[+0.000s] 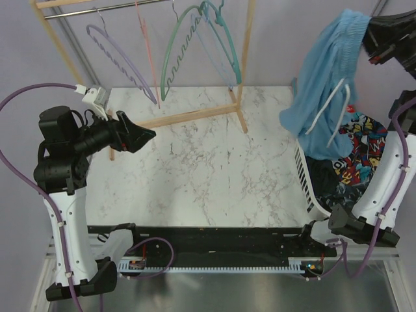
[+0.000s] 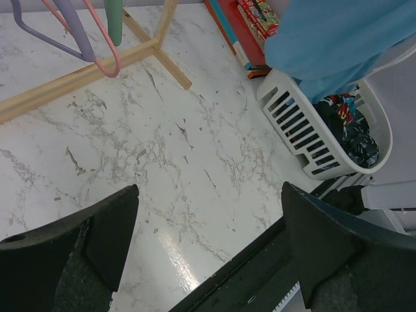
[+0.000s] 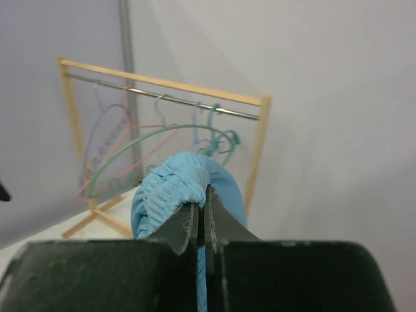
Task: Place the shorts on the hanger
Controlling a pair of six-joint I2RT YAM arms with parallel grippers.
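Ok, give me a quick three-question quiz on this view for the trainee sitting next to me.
1. True or false: the right tool is shut on the elastic waistband of the shorts.
2. The white basket stands: A) at the right side of the table, below the hanging shorts; B) in its middle; C) at its left side.
3. Fill the gap: the left tool is ___ and holds nothing.
Key: 1 true; 2 A; 3 open.
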